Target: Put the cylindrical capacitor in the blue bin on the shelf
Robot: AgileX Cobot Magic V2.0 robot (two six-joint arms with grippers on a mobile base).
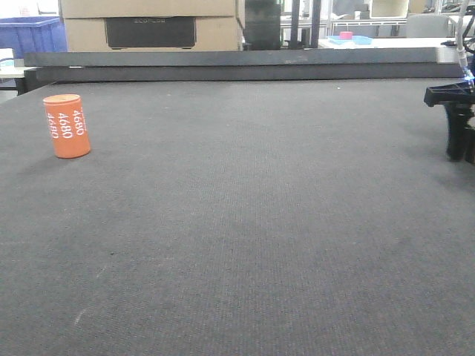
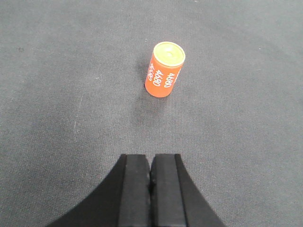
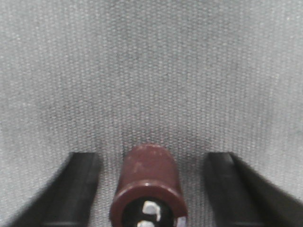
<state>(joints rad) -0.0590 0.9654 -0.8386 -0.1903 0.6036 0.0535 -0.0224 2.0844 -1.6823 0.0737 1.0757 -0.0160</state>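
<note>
A brown cylindrical capacitor point(image 3: 150, 172) with metal terminals on its near end lies on the grey mat between the fingers of my right gripper point(image 3: 152, 158). That gripper is open, and both fingers stand clear of the capacitor's sides. In the front view the right gripper point(image 1: 462, 141) sits low at the right edge and the capacitor is hidden. My left gripper point(image 2: 151, 158) is shut on nothing, its pads pressed together. An orange cylinder point(image 2: 164, 69) marked "4680" stands upright well ahead of it. The shelf is out of view.
The orange cylinder point(image 1: 67, 125) stands at the mat's far left. A dark raised ledge point(image 1: 237, 65) runs along the back edge. Beyond it are a blue crate point(image 1: 30, 33), cardboard boxes point(image 1: 148, 26) and a light blue tray point(image 1: 352, 39).
</note>
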